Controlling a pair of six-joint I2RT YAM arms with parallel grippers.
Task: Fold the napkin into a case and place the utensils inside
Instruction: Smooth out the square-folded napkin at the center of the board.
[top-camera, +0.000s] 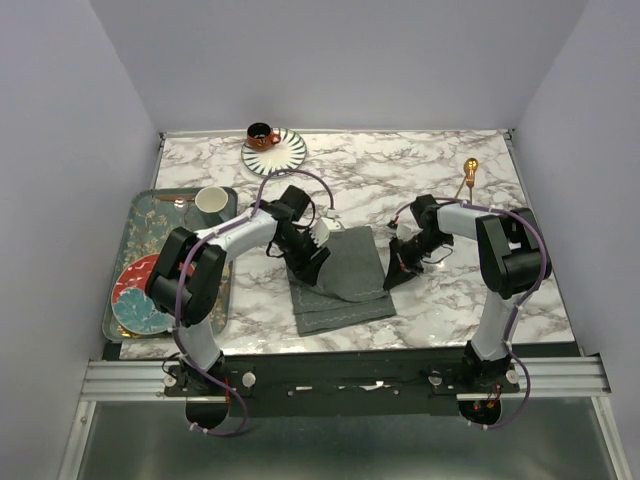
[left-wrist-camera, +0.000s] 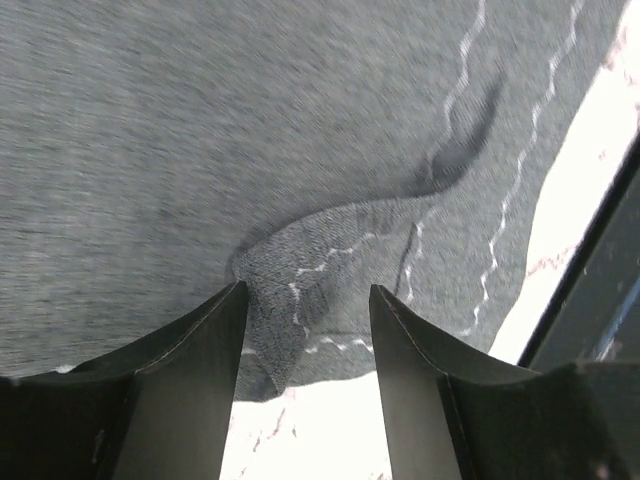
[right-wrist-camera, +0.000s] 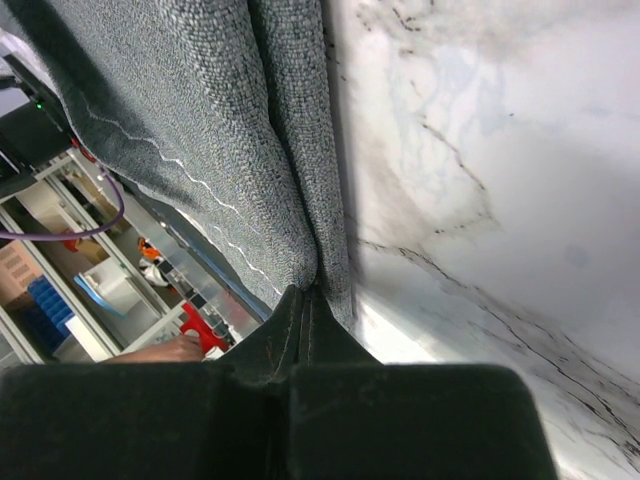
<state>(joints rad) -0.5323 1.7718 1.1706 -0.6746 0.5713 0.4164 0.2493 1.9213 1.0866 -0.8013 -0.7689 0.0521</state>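
**NAPKIN FOLD IN PROGRESS: RIGHT EDGE PINCHED, LEFT JAWS APART**

**Step in hand.** The work is at the folding stage. The case is not yet formed and no utensil is inside it. The napkin (top-camera: 345, 295) lies in the middle of the table (top-camera: 440, 160), between the two arms. It is already partly doubled over: a lower layer shows along the near edge, with an upper layer lying over it.

**Right gripper** (right-wrist-camera: 303, 300). The jaws are closed on the napkin's right edge. The wrist view shows two layers of cloth meeting at the fingertips and rising off the marble, so that edge is lifted, not flat.

**Left gripper** (left-wrist-camera: 305, 330). The jaws stand apart, low over the left part of the cloth. A small wrinkled flap with its stitched hem sits in the gap between the fingers (left-wrist-camera: 190, 390). Neither finger presses it, and nothing is held.

**Next move (judgement).** The lifted edge likely needs holding in place while the left gripper straightens the flap. The left gripper should clamp the flap, so the lower layers do not drag.

**Condition of the napkin.** It is dark grey with a coarse weave and thin pale stitching along the hem. The cloth is soft and creases near both grippers. Two gold utensils lie well apart from it, at the far right of the table.
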